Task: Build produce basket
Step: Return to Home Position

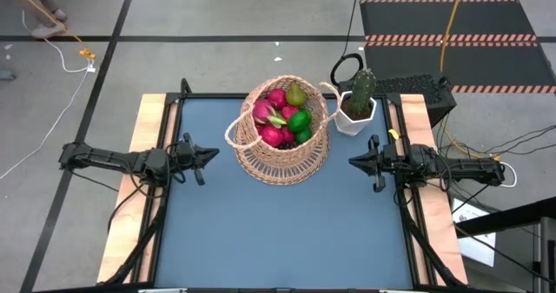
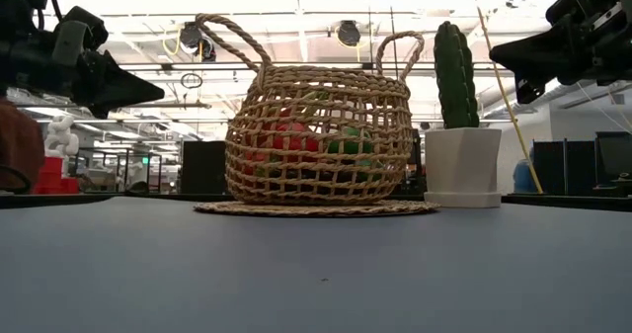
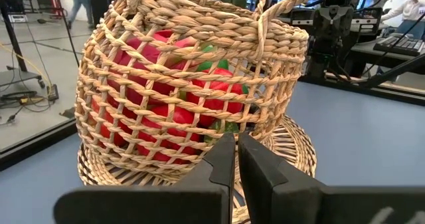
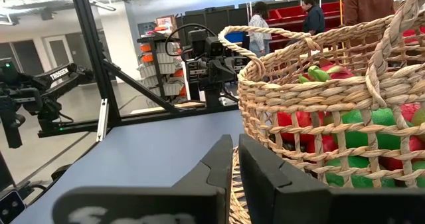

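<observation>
The job looks done: the fruit (image 1: 283, 119) fills the basket (image 1: 280, 158) near the worktop's (image 1: 278, 232) far edge, while the left claw (image 1: 212, 154) and right claw (image 1: 353, 161) hang narrow and empty by its side edges.

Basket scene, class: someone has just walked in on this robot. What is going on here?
The basket stands on the table, filled with toy fruit; a potted cactus sits beside it. Nothing is being handled: the left hand and right hand hover shut and empty on either side of the basket, clear of it.
</observation>
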